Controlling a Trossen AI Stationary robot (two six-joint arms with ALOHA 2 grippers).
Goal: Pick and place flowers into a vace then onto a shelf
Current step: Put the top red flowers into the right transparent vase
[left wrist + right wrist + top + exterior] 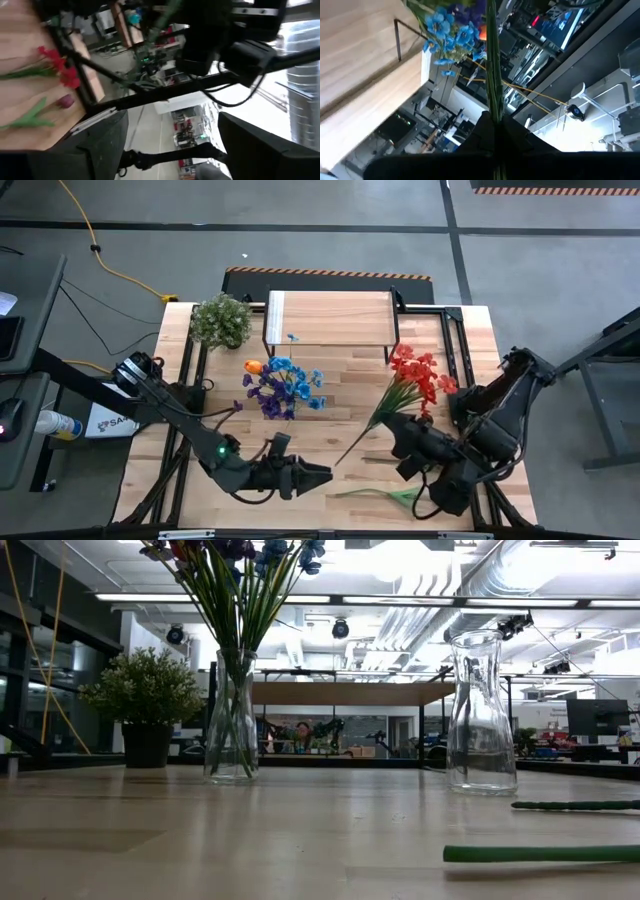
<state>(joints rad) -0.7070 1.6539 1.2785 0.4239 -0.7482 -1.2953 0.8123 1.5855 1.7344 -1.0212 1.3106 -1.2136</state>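
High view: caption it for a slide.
Right gripper shut on red flowers; open left gripper waits near blue-purple bouquet before the shelf.

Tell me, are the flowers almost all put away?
About halfway. Done: the blue and purple flowers stand in a vase. In hand: the right end effector is shut on the red flowers. The left end effector waits open. Left: the second vase is empty, two flowers lie on the table, and the shelf holds no vase.
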